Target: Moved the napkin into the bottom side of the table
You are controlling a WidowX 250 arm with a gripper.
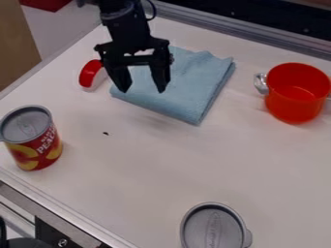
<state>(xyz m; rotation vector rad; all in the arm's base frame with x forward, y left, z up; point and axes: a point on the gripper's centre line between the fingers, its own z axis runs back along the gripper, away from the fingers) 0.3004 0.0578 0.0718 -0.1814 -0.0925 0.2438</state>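
Note:
My black gripper (142, 91) hangs over the left part of the folded light-blue napkin (186, 80), with its two fingers spread apart and nothing held between them. The napkin lies on the upper middle of the white table (148, 169), its lower corner pointing toward the front. Part of the napkin's left side is hidden behind the gripper. Whether the fingertips touch the cloth, I cannot tell.
Left of the gripper lies a red and white object (91, 75). A peach can (32, 138) stands at the left edge, a red pot (296, 94) with metal handles at the right. A grey-lidded container (213, 228) is at the bottom edge. A metal rail (259, 38) runs along the back.

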